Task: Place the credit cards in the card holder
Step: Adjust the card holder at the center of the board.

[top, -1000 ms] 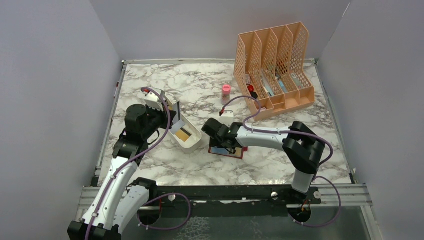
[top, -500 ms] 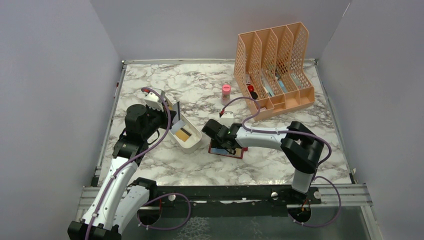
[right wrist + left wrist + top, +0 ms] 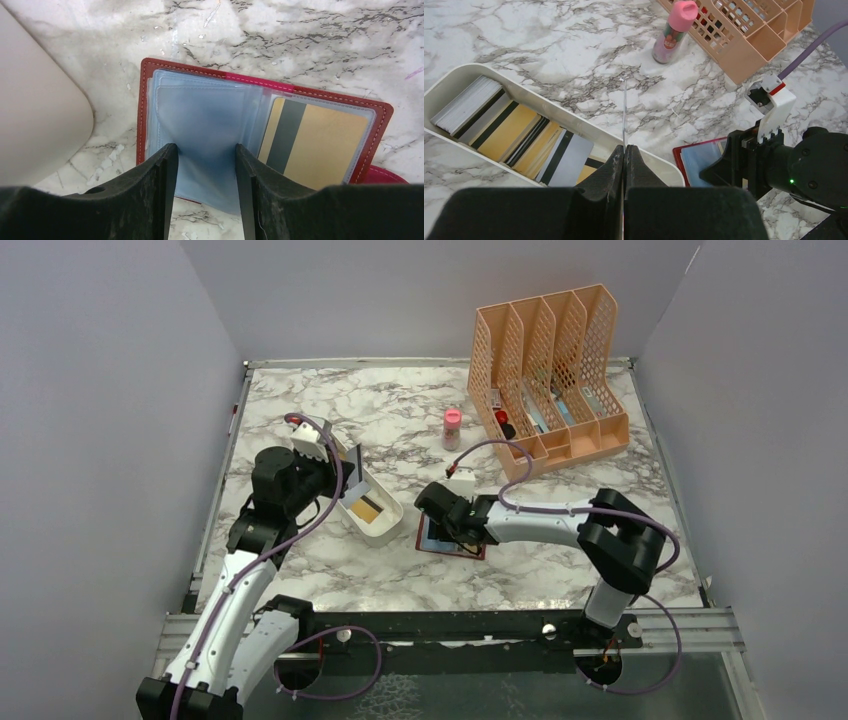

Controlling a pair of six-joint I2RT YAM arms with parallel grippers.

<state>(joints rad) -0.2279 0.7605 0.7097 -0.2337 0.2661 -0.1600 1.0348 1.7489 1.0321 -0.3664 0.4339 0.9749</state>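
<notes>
Left tool [image 3: 624, 156] is pinching one card [image 3: 624, 112] edge-on left of the card holder [image 3: 143, 115], while the parted right tool [image 3: 204, 167] is straddling its sleeve [image 3: 205, 117], which probably needs spreading wide.

Left gripper [image 3: 624, 150] pinched shut, raised; right gripper [image 3: 205, 156] low, jaws parted

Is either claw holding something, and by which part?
The left gripper pinches a thin card, seen edge-on, by its near end. The right gripper is open, straddling a clear sleeve of the card holder without clamping it.
</notes>
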